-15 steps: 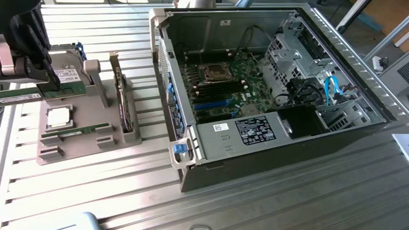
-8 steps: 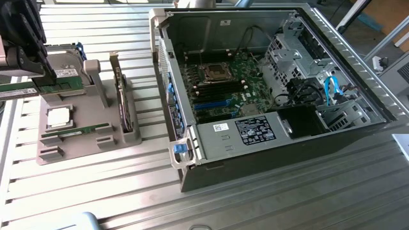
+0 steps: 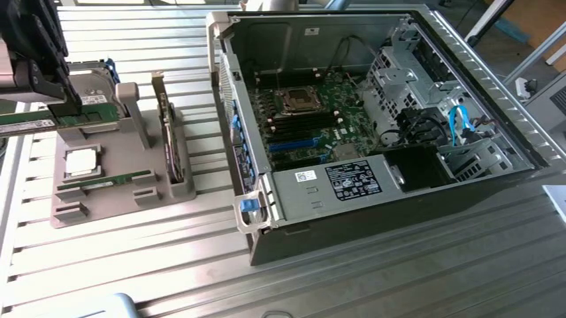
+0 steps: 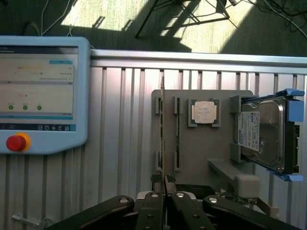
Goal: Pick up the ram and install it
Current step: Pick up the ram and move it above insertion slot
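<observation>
As we read the scene from the exterior view's left, the fingers (image 4: pixel 164 190) are closed on the ram (image 4: pixel 163 136). They pinch it partway along, so the stick runs out on both sides of the fingertips with its thin edge toward the wrist camera and its long axis roughly level above the grey holder (image 3: pixel 132 193). That holder sits on the table (image 3: pixel 372 278), toward the edge at the exterior view's left. It carries a second green stick (image 3: pixel 106 180) lying in a slot, a square silver processor chip (image 3: pixel 79 161), a hard drive (image 4: pixel 264 132) standing on edge and an upright expansion card (image 3: pixel 168 136). Further to the exterior view's right, well apart from the fingers, stands the open computer case (image 3: pixel 495 86). Inside lies the motherboard (image 3: pixel 340 99), and we judge its long memory slots (image 3: pixel 303 124), beside the processor socket (image 3: pixel 296 99), to be where the ram belongs.
</observation>
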`<state>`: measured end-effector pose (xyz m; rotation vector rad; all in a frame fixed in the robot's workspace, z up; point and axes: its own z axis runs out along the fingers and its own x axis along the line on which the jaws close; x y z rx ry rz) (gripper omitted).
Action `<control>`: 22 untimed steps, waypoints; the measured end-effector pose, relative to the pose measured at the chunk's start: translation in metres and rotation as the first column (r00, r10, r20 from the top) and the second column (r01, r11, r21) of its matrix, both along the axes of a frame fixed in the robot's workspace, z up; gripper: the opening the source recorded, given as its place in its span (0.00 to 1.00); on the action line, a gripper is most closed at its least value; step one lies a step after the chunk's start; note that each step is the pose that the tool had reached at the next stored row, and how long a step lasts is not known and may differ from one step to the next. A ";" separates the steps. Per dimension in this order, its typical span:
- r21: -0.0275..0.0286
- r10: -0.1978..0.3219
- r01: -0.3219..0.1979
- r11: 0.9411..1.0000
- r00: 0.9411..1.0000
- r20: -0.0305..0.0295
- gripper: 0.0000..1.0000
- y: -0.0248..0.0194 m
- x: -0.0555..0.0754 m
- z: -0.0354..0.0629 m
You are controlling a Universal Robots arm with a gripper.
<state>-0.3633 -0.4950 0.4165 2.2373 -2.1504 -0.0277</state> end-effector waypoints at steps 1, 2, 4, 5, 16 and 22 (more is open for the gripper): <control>0.000 0.000 0.000 1.000 1.000 0.000 0.12 0.0000 0.005 0.0000; 0.000 0.000 0.000 1.000 1.000 -0.001 0.12 0.0000 0.008 0.0001; 0.000 0.000 0.000 1.000 1.000 -0.003 0.12 -0.0001 0.019 0.0003; 0.000 0.000 0.000 1.000 1.000 -0.004 0.12 0.0000 0.027 0.0006; 0.000 0.000 0.000 1.000 1.000 -0.018 0.12 -0.0001 0.088 0.0029; 0.000 0.000 0.000 1.000 1.000 -0.028 0.12 0.0000 0.118 0.0044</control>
